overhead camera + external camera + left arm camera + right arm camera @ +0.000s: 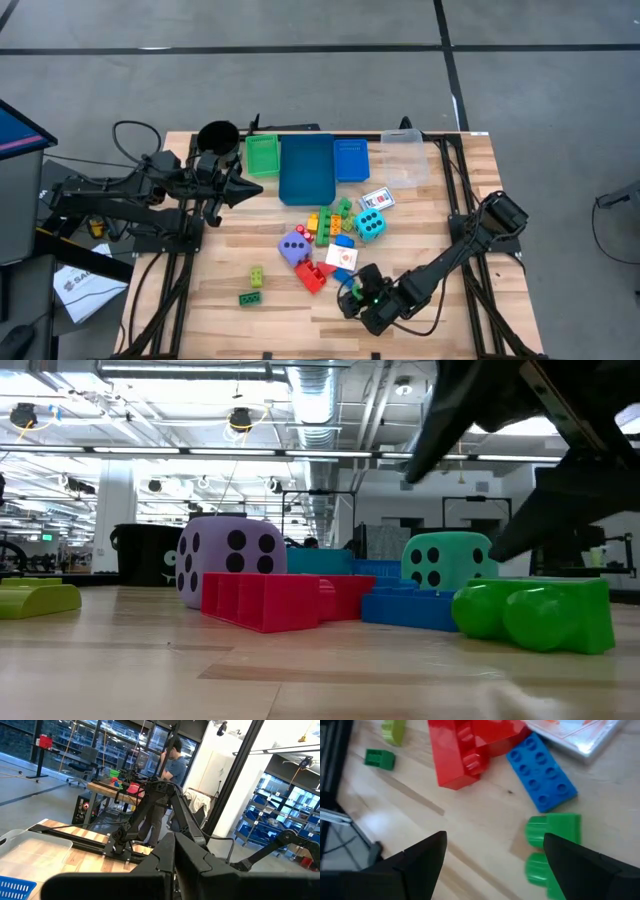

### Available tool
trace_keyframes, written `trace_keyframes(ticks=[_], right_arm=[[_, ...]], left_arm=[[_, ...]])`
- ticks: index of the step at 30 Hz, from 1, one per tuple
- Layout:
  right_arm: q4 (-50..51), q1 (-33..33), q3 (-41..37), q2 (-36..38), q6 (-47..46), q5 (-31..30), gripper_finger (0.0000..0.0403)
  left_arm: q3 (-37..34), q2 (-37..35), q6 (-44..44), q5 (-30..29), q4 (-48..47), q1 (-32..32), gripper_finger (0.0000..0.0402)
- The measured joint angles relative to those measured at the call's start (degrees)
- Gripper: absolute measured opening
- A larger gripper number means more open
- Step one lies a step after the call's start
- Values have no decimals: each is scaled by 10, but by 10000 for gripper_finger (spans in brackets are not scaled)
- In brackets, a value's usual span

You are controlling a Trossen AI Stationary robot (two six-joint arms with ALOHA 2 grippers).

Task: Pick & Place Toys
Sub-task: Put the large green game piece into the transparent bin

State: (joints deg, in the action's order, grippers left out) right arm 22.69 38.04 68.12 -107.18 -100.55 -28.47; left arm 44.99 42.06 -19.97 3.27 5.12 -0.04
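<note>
My right gripper (pixel 492 857) is open, low over the table's near side, and also shows in the high view (pixel 358 296). A green brick (pixel 552 845) lies on the wood just inside one finger (pixel 585 870), and also shows in the low view (pixel 535 615). Beyond it lie a blue brick (pixel 542 772), a red brick (pixel 462 750) and a white card (pixel 580 735). A purple dice (pixel 293 248), a teal dice (pixel 369 225) and mixed bricks (pixel 330 222) sit mid-table. My left gripper (pixel 245 190) is shut and empty near the black cup. My right gripper stands open over the green brick's end (pixel 555 837), one finger right beside it and in front of part of it. The brick lies flat on the table. I cannot tell whether that finger touches it.
A blue tray (pixel 307 168), a green tray (pixel 263 155), a small blue tray (pixel 351 160) and a clear tray (pixel 404 158) line the far edge, beside a black cup (pixel 217 137). A yellow-green brick (pixel 257 276) and a small green brick (pixel 250 298) lie at the near left.
</note>
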Motion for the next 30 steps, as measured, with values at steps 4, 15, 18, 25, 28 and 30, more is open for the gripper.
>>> trace_keyframes(ticks=[4, 15, 18, 25, 28, 30], right_arm=[[35, 0, 0, 0, 2, 0, 329], [95, 9, 0, 0, -11, 0, 329], [92, 13, 0, 0, -3, -1, 322], [7, 17, -9, -40, 20, 15, 295], [8, 17, -10, -56, 20, 19, 292], [8, 17, -9, -59, 18, 19, 291]], left_arm=[[0, 0, 0, 0, 0, 0, 2], [0, 0, 0, 0, 0, 0, 2], [0, 0, 0, 0, 0, 0, 2], [0, 0, 0, 0, 0, 0, 2], [0, 0, 0, 0, 0, 0, 2], [0, 0, 0, 0, 0, 0, 2]])
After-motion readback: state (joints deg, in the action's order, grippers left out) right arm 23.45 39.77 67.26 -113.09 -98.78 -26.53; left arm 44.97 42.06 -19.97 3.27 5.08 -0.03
